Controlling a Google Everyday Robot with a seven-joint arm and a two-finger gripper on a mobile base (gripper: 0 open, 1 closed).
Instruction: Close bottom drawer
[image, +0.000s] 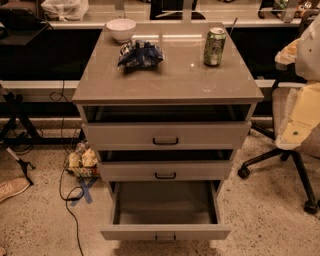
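Bottom drawer (165, 214) stands pulled out, showing grey floor; pincer at the right edge, open.

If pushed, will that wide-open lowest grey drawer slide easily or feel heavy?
The lowest grey-beige drawer looks empty, so probably light. Its flat front seems rigid and should likely slide straight back. Pushing far from the small dark handle might skew it. The gripper is at the right edge of view.

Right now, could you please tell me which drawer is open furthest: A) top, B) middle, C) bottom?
C: the bottom drawer shows its whole grey inside, while the middle drawer and top drawer show only narrow gaps; the gripper is at the right edge, apart from it.
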